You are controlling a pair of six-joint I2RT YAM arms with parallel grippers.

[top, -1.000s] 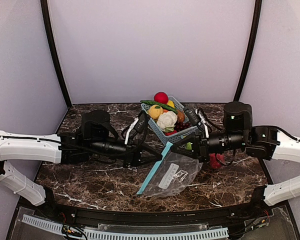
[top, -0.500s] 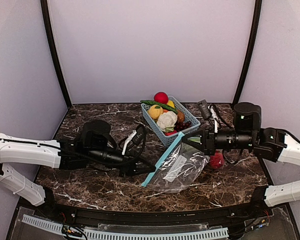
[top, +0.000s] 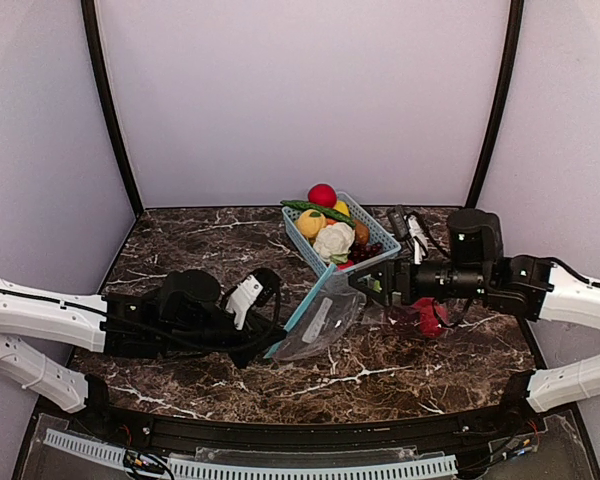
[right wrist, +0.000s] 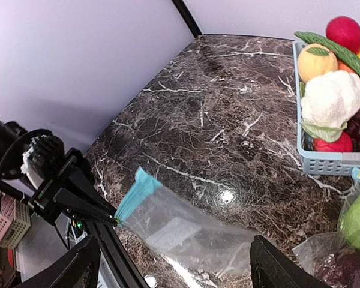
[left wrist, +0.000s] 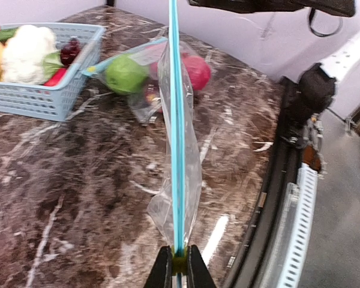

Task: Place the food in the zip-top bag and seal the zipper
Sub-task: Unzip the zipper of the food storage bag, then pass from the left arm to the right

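Now: L hand (left wrist: pixel 179 268) pinches near end of zip-top bag's (top: pixel 325 320) zipper (left wrist: pixel 176 120), long axis running up-right to basket (top: pixel 370 263) w/ food (top: pixel 332 240); R hand (right wrist: pixel 174 243), wide & empty, hangs at far end, nearer food.

green apple (right wrist: pixel 359 221): cut by right edge | basket (right wrist: pixel 324 161): cut by right edge | red fruit (top: pixel 432 320): half behind right arm (top: pixel 500 282)

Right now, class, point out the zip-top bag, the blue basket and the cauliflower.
zip-top bag (left wrist: pixel 176 138), left wrist view, on its blue zipper strip.
blue basket (right wrist: pixel 330 162), right wrist view, on its near rim.
cauliflower (right wrist: pixel 331 96), right wrist view, on its white head.
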